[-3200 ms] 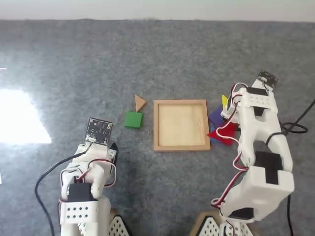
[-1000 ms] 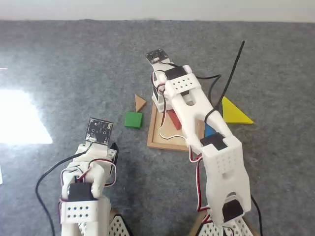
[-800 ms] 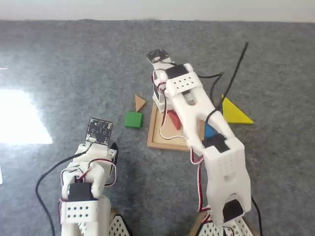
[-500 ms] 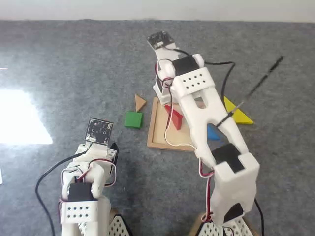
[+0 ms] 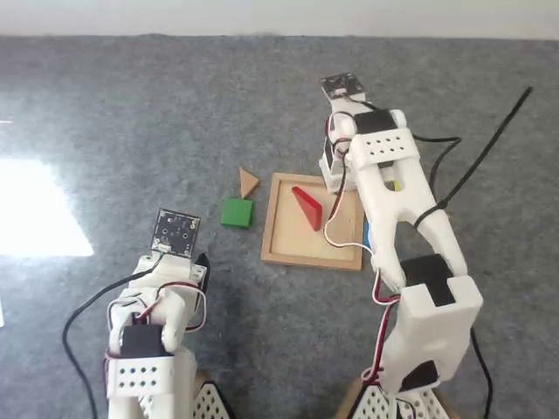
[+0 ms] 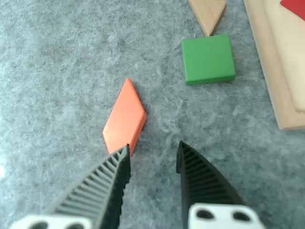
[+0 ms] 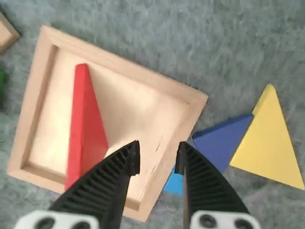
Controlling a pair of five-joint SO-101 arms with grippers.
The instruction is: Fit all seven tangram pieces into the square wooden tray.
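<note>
Nearest, the left gripper hangs low over the grey, felt-like mat, its ribbed black jaws parted with nothing between them. One jaw tip is just beside the near corner of a flat orange rhomboid. Beyond that lies a thick green square, and past it a small bare-wood triangle, the two close together. Beside them sits the tray, square, pale wood with a raised rim, turned slightly askew. A red triangle lies inside it, long and narrow, one tip close to the far wall. The right gripper hovers over the tray's far side, jaws a little apart and empty. Outside that edge a dark blue piece meets the tray's corner, a lighter blue piece is just beside the rim, and a yellow triangle touches the dark blue one
</note>
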